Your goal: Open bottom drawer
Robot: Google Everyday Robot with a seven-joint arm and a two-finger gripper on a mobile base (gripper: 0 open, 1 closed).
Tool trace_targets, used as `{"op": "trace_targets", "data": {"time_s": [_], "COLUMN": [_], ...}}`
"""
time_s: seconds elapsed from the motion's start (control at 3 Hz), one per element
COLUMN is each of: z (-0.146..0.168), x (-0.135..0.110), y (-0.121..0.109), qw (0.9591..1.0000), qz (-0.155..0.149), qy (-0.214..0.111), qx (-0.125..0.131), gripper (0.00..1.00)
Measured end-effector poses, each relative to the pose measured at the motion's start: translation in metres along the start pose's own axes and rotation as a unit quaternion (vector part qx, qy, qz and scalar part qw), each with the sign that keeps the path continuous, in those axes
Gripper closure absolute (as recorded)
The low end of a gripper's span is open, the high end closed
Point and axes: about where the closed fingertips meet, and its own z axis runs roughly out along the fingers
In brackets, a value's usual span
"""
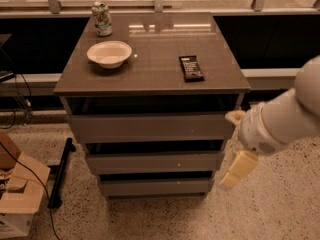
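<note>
The grey cabinet (150, 66) has three handleless drawer fronts. The bottom drawer (155, 186) is the lowest and narrowest front, and it sits flush and shut. Above it are the middle drawer (155, 162) and the widest top drawer (150, 128). My gripper (236, 144) is at the cabinet's right side, level with the top and middle drawers. It is open and empty. One pale fingertip (234, 117) is next to the top drawer's right end and the other finger (239, 170) hangs near the bottom drawer's right end.
On the cabinet top stand a white bowl (109, 53), a can (102, 19) and a dark snack bar (191, 67). A cardboard box (17, 194) and cables lie on the speckled floor at the left. A black bar (61, 171) lies beside the cabinet.
</note>
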Motion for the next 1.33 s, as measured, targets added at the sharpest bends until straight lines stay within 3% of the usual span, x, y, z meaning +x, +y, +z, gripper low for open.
{"op": "trace_targets", "data": {"time_s": [0.33,0.67,1.0,1.33], "z": [0.045,0.097,0.100,0.142], "x": [0.011,0.016,0.016,0.020], "y": [0.007,0.008,0.008,0.009], "qw": [0.9987,0.9965,0.9965,0.9959], "qz": [0.025,0.030,0.030,0.038], "qy": [-0.042,-0.069,-0.069,-0.071], "qx": [-0.012,-0.035,-0.035,-0.041], "gripper": [0.00,0.00,0.00,0.00]}}
